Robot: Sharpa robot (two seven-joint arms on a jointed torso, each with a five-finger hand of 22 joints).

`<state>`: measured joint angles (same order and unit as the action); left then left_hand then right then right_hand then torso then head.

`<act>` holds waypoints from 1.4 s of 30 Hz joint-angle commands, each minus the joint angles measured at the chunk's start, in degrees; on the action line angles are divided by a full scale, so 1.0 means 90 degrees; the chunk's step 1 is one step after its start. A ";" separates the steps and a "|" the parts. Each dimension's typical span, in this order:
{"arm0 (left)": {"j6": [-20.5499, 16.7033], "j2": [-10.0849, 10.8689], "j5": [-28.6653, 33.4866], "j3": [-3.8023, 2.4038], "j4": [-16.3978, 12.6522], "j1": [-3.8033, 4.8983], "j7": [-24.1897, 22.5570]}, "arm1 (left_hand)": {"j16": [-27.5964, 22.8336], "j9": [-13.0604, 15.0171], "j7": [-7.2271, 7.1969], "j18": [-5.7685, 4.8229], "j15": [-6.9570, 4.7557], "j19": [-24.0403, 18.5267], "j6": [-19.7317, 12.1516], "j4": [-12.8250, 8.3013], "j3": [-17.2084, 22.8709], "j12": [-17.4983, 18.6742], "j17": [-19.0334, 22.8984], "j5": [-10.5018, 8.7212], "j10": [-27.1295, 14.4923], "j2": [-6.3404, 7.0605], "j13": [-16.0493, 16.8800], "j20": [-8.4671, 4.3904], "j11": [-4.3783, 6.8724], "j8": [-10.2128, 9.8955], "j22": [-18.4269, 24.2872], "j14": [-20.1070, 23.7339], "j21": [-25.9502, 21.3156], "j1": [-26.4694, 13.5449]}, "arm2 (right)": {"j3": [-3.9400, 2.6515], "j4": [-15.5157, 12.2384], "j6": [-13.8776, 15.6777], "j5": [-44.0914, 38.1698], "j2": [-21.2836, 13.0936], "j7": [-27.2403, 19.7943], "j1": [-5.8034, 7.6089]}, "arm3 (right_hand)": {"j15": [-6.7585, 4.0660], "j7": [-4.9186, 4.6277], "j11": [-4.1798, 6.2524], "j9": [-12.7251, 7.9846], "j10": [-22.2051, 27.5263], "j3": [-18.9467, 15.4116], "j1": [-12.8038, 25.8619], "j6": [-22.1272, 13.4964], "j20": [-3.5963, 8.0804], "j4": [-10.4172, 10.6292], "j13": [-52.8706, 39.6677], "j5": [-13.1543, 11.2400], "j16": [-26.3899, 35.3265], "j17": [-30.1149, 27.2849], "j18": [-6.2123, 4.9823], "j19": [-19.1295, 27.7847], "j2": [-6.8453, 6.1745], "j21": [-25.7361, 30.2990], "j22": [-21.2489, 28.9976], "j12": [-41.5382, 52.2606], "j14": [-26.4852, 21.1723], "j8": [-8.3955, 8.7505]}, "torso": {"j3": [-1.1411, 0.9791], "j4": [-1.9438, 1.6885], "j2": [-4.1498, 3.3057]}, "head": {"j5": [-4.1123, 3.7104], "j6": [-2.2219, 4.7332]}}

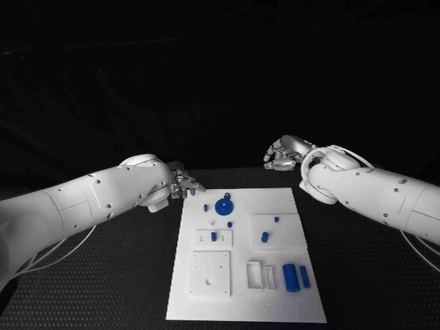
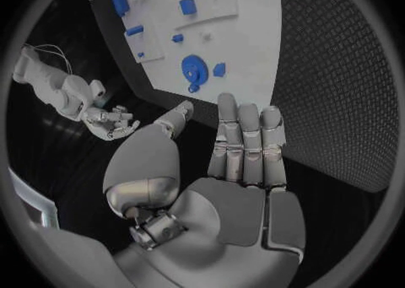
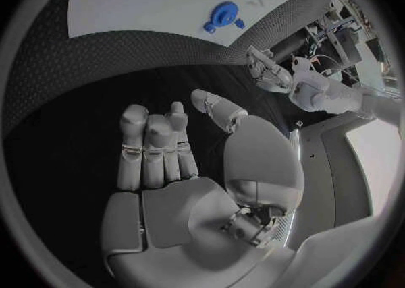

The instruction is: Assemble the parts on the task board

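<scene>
The task board (image 1: 248, 256) lies flat in the middle of the black table (image 1: 368, 289), with the blue parts spread over it. A round blue disc (image 1: 225, 208) sits near the far end, small blue pegs (image 1: 265, 236) lie at mid-board, and two blue cylinders (image 1: 296, 277) lie side by side near the right edge at the near end. Every part rests on the board; none is held.

The left hand (image 1: 183, 184) hovers just off the board's far left corner, palm bare and fingers (image 2: 246, 141) extended, holding nothing. The right hand (image 1: 284, 152) hangs beyond the far right corner, well apart from the parts. Its fingers (image 3: 152, 146) are curled, with nothing between them.

Judgement: assembly has not started, and this is the approach step. The next move calls for one hand to descend onto a part, probably the small peg left of the disc, which is nearest. Which socket takes which part cannot be told from here.
</scene>
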<state>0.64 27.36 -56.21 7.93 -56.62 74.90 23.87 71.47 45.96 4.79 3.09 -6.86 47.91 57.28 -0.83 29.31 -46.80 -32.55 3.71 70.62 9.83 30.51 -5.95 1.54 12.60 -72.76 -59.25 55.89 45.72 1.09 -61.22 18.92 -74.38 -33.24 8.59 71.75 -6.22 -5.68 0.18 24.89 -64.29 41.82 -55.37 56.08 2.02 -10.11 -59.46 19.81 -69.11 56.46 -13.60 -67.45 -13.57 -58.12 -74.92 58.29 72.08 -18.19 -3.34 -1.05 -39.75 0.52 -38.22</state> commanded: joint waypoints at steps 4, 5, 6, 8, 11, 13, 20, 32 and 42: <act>0.0904 -0.0274 -0.0201 0.0001 0.0370 -0.0007 -0.0020 | -0.0022 -0.0008 0.0017 -0.0083 0.0027 -0.0065 -0.0096 0.0067 -0.0034 0.0048 0.0026 0.0003 -0.0064 -0.0061 -0.0010 -0.0678 -0.0013 -0.0057 0.0002 0.0055 -0.0062 -0.0059 | -0.0003 -0.0017 -0.0060 0.0004 0.0022 -0.0055 -0.0001 | -0.0010 -0.0069 -0.0003 0.0007 0.0035 -0.0039 0.0050 0.0010 0.0027 -0.0016 0.0008 0.0047 0.0042 0.0010 -0.0155 0.0027 0.0021 0.0023 -0.0101 0.0021 -0.0049 0.0028 | 0.0002 0.0015 -0.0013 | 0.0013 0.0000; 0.0953 -0.0303 -0.0201 0.0002 0.0409 -0.0010 -0.0012 | -0.0021 -0.0012 0.0023 -0.0083 0.0030 -0.0069 -0.0115 0.0065 -0.0041 0.0050 0.0029 0.0002 -0.0071 -0.0063 -0.0010 -0.0676 -0.0018 -0.0068 -0.0001 0.0062 -0.0066 -0.0056 | -0.0003 -0.0019 -0.0060 0.0004 0.0023 -0.0056 -0.0001 | -0.0010 -0.0069 -0.0003 0.0007 0.0035 -0.0039 0.0049 0.0009 0.0027 -0.0016 0.0008 0.0048 0.0042 0.0010 -0.0155 0.0027 0.0021 0.0023 -0.0101 0.0021 -0.0049 0.0028 | 0.0002 0.0021 -0.0021 | 0.0020 0.0007; 0.1017 -0.0338 -0.0201 0.0003 0.0461 -0.0015 -0.0005 | -0.0020 -0.0018 0.0032 -0.0085 0.0035 -0.0078 -0.0141 0.0063 -0.0051 0.0053 0.0033 0.0002 -0.0084 -0.0072 -0.0011 -0.0672 -0.0026 -0.0084 -0.0005 0.0074 -0.0073 -0.0053 | -0.0003 -0.0020 -0.0059 0.0004 0.0025 -0.0057 -0.0001 | -0.0010 -0.0069 -0.0003 0.0007 0.0035 -0.0040 0.0050 0.0009 0.0027 -0.0016 0.0009 0.0048 0.0042 0.0010 -0.0155 0.0027 0.0021 0.0023 -0.0101 0.0021 -0.0049 0.0028 | 0.0001 0.0023 -0.0026 | 0.0021 0.0008; 0.1069 -0.0396 -0.0201 0.0003 0.0551 -0.0033 -0.0005 | -0.0016 -0.0026 0.0045 -0.0086 0.0043 -0.0090 -0.0179 0.0060 -0.0067 0.0055 0.0038 0.0001 -0.0101 -0.0081 -0.0010 -0.0665 -0.0038 -0.0107 -0.0011 0.0092 -0.0082 -0.0051 | -0.0003 -0.0022 -0.0056 0.0004 0.0028 -0.0057 -0.0001 | -0.0010 -0.0070 -0.0003 0.0006 0.0035 -0.0040 0.0050 0.0007 0.0027 -0.0017 0.0009 0.0049 0.0042 0.0010 -0.0155 0.0027 0.0021 0.0023 -0.0101 0.0021 -0.0049 0.0029 | -0.0001 0.0031 -0.0037 | 0.0029 0.0011; 0.1095 -0.0485 -0.0201 0.0004 0.0676 -0.0065 -0.0028 | -0.0007 -0.0057 0.0073 -0.0089 0.0059 -0.0112 -0.0263 0.0059 -0.0094 0.0055 0.0048 0.0003 -0.0134 -0.0108 -0.0007 -0.0652 -0.0064 -0.0162 -0.0025 0.0126 -0.0099 -0.0052 | -0.0003 -0.0031 -0.0055 0.0004 0.0031 -0.0056 0.0000 | -0.0010 -0.0070 -0.0004 0.0006 0.0035 -0.0041 0.0051 0.0005 0.0027 -0.0017 0.0009 0.0050 0.0042 0.0010 -0.0155 0.0027 0.0021 0.0023 -0.0101 0.0022 -0.0049 0.0030 | -0.0004 0.0040 -0.0047 | 0.0028 0.0014; 0.1110 -0.0554 -0.0201 0.0004 0.0776 -0.0087 -0.0026 | 0.0000 -0.0070 0.0081 -0.0088 0.0063 -0.0116 -0.0286 0.0059 -0.0100 0.0050 0.0050 0.0005 -0.0140 -0.0121 -0.0003 -0.0648 -0.0071 -0.0171 -0.0031 0.0134 -0.0102 -0.0051 | -0.0003 -0.0032 -0.0055 0.0004 0.0036 -0.0055 0.0000 | -0.0009 -0.0070 -0.0004 0.0006 0.0035 -0.0042 0.0052 0.0004 0.0027 -0.0017 0.0010 0.0050 0.0042 0.0010 -0.0155 0.0027 0.0020 0.0023 -0.0101 0.0022 -0.0049 0.0031 | -0.0003 0.0038 -0.0041 | 0.0019 0.0011; 0.1199 -0.0706 -0.0206 0.0006 0.1008 -0.0165 -0.0035 | 0.0009 -0.0088 0.0089 -0.0089 0.0071 -0.0125 -0.0309 0.0063 -0.0118 0.0046 0.0054 0.0013 -0.0155 -0.0139 0.0000 -0.0641 -0.0080 -0.0177 -0.0040 0.0148 -0.0108 -0.0060 | -0.0004 -0.0062 -0.0055 0.0004 0.0036 -0.0049 0.0001 | -0.0009 -0.0071 -0.0005 0.0006 0.0035 -0.0045 0.0055 0.0001 0.0028 -0.0018 0.0011 0.0052 0.0042 0.0011 -0.0155 0.0026 0.0021 0.0023 -0.0101 0.0023 -0.0049 0.0032 | -0.0015 0.0065 -0.0067 | 0.0023 0.0013; 0.1293 -0.0852 -0.0205 0.0009 0.1164 -0.0262 -0.0051 | 0.0036 -0.0116 0.0096 -0.0087 0.0080 -0.0137 -0.0324 0.0080 -0.0151 0.0027 0.0060 0.0019 -0.0175 -0.0243 0.0013 -0.0630 -0.0087 -0.0167 -0.0061 0.0171 -0.0118 -0.0092 | -0.0004 -0.0065 -0.0055 0.0004 0.0057 -0.0049 0.0001 | -0.0008 -0.0072 -0.0005 0.0006 0.0035 -0.0049 0.0058 0.0000 0.0029 -0.0019 0.0013 0.0053 0.0041 0.0012 -0.0155 0.0026 0.0023 0.0023 -0.0101 0.0025 -0.0048 0.0032 | -0.0018 0.0058 -0.0069 | -0.0008 0.0000; 0.1363 -0.0906 -0.0180 0.0009 0.1291 -0.0283 -0.0071 | 0.0073 -0.0150 0.0094 -0.0080 0.0081 -0.0146 -0.0321 0.0001 -0.0187 0.0002 0.0072 0.0049 -0.0192 -0.0428 0.0027 -0.0624 -0.0084 -0.0137 -0.0099 0.0191 -0.0122 -0.0045 | -0.0004 -0.0071 -0.0055 0.0003 0.0072 -0.0049 0.0001 | -0.0008 -0.0072 -0.0005 0.0006 0.0035 -0.0050 0.0059 0.0000 0.0029 -0.0019 0.0014 0.0055 0.0041 0.0012 -0.0155 0.0025 0.0026 0.0024 -0.0101 0.0027 -0.0048 0.0032 | -0.0011 0.0054 -0.0063 | -0.0010 -0.0012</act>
<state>11.62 19.49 -57.87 8.01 -44.96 72.43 23.88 71.93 44.65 5.69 3.10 -6.17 47.09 54.73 -0.63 27.76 -46.58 -31.98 3.98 69.29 6.45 30.68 -5.53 0.62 11.27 -73.61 -58.07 55.01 45.20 1.09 -61.77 18.91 -74.32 -32.69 8.57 71.75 -6.22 -5.86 0.10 24.89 -64.21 41.67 -55.37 55.91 2.03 -10.27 -59.42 19.98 -69.11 56.48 -13.60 -67.23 -13.57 -58.12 -74.92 58.29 72.08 -18.19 -3.48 -0.55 -40.32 0.44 -38.33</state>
